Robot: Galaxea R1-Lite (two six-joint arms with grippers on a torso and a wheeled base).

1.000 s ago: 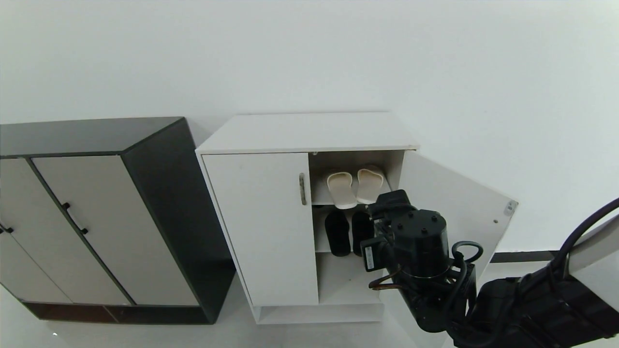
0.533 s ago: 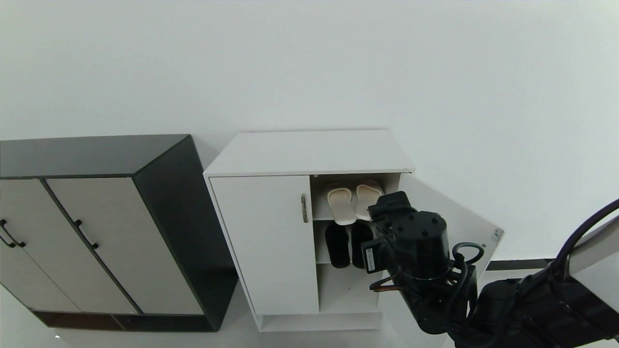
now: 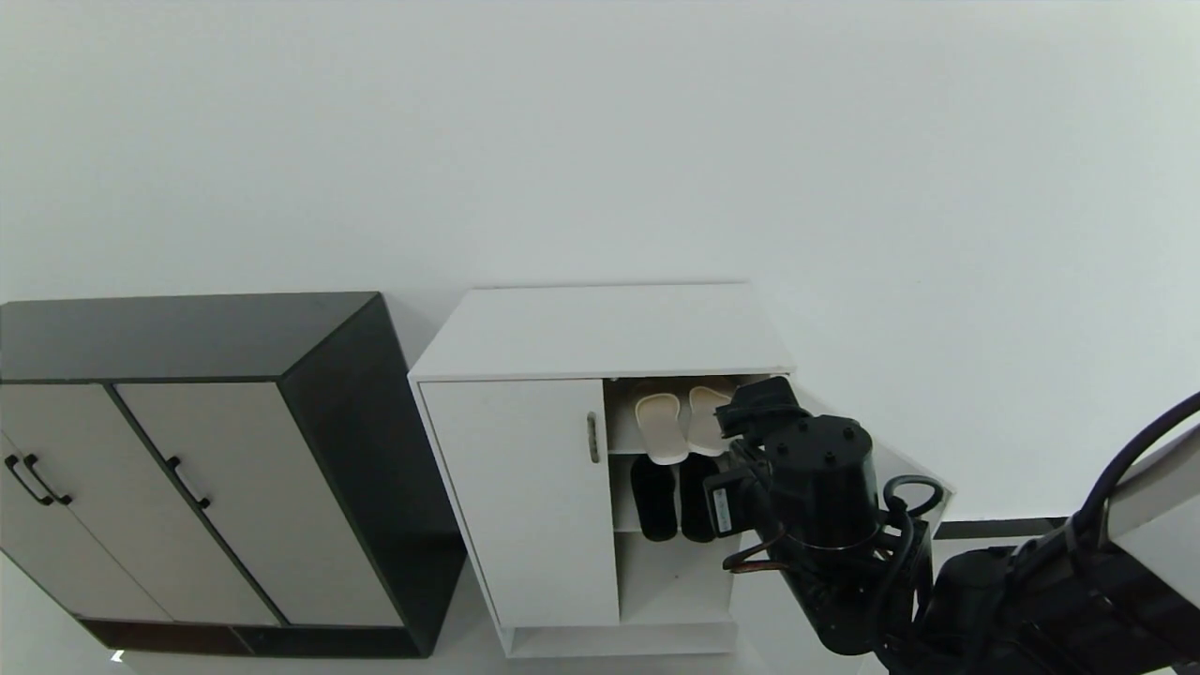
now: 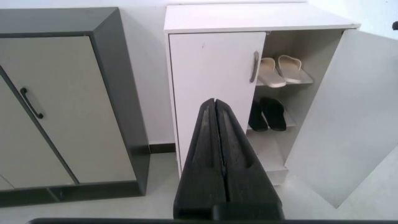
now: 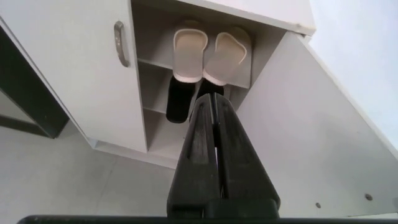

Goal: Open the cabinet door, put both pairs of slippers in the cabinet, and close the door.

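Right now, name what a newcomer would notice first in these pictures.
The white cabinet stands with its right door swung open. Inside, cream slippers sit on the top shelf, black slippers directly below. The right arm, jaws shut, is just in front of the opening.

white cabinet [image 3: 600,328] against the wall, left door [image 3: 525,497] shut, right door [image 4: 348,118] swung wide open; cream slippers [image 3: 659,427] side by side in top compartment, black slippers [image 3: 653,497] directly below.

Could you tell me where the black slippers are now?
Head view: the black slippers sit on the middle shelf of the white cabinet, right half, below the cream slippers.
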